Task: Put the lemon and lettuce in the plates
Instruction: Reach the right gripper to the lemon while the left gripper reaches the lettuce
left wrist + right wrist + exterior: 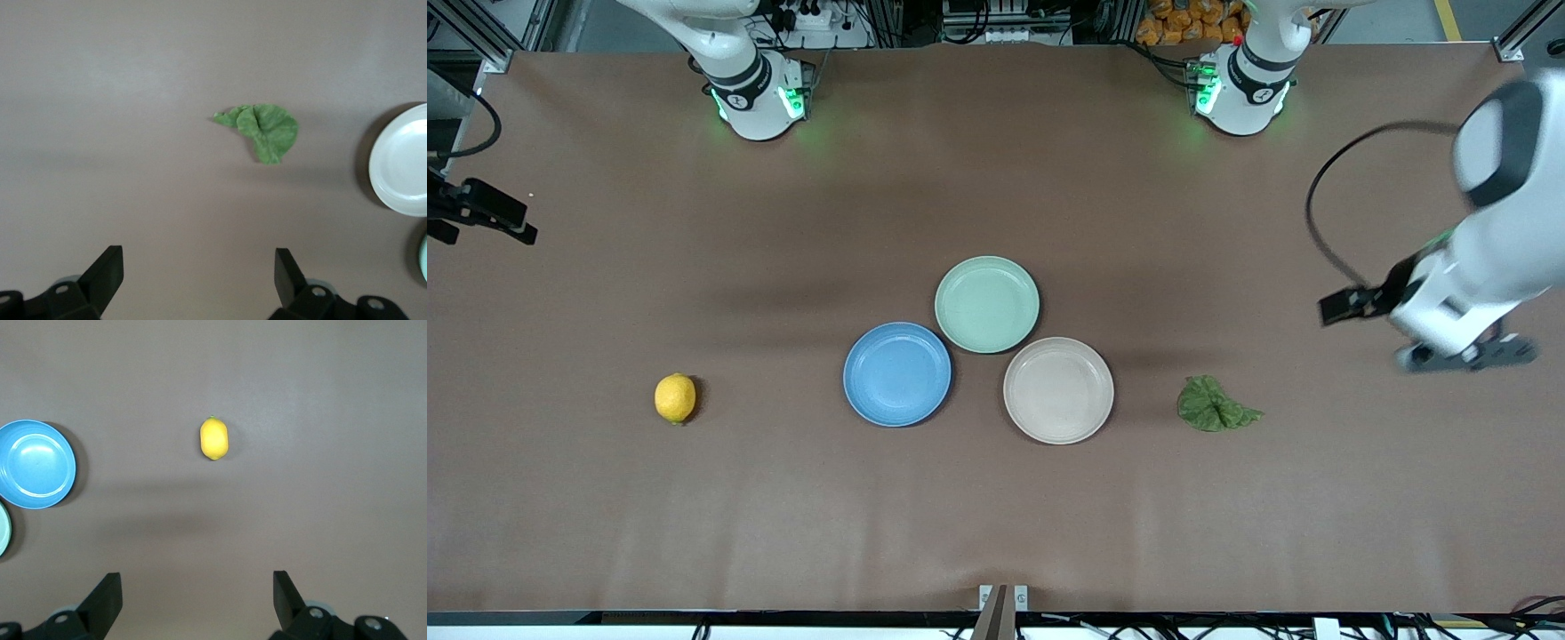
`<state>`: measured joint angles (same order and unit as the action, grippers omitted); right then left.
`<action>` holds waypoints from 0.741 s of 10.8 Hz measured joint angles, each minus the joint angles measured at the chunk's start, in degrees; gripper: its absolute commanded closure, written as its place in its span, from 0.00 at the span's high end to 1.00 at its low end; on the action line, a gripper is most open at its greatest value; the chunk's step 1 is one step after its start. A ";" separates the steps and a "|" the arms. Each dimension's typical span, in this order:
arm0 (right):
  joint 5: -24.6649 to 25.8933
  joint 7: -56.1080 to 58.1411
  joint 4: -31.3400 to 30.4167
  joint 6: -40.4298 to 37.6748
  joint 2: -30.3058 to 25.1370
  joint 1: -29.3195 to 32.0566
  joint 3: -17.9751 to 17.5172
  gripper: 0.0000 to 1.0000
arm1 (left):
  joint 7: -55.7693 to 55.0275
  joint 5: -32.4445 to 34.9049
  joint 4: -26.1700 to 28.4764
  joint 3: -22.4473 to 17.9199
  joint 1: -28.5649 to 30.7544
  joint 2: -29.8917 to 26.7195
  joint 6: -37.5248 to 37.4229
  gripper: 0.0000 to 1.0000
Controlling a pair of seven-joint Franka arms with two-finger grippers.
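Note:
The lemon (675, 397) lies on the brown table toward the right arm's end; it also shows in the right wrist view (214, 439). The lettuce (1213, 404) lies toward the left arm's end, beside the beige plate (1058, 390); it also shows in the left wrist view (263, 129). The blue plate (897, 373) sits beside the beige one; both are empty. My left gripper (199, 263) is open and empty, in the air over bare table past the lettuce (1467, 356). My right gripper (197, 587) is open and empty over bare table, apart from the lemon.
A pale mint green plate (987, 304) stands empty, touching the other two and farther from the front camera. Only a dark part of the right arm's hand (480, 212) shows at the table's edge. A black cable (1325, 178) loops from the left arm.

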<state>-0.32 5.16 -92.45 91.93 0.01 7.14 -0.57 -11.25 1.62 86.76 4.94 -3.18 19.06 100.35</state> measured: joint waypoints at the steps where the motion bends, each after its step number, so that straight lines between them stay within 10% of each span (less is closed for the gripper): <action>1: 0.00 0.00 -0.25 1.55 1.69 0.01 0.10 1.00 | 0.00 0.02 0.43 0.00 -0.26 3.54 3.55 1.00; 8: 0.03 0.00 -2.91 15.02 17.49 0.57 0.35 1.00 | -5.85 0.03 1.64 0.01 -2.26 17.89 19.80 1.00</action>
<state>-0.30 5.16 -95.37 106.94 17.51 7.71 -0.22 -17.10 1.65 88.40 4.94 -5.44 36.95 120.15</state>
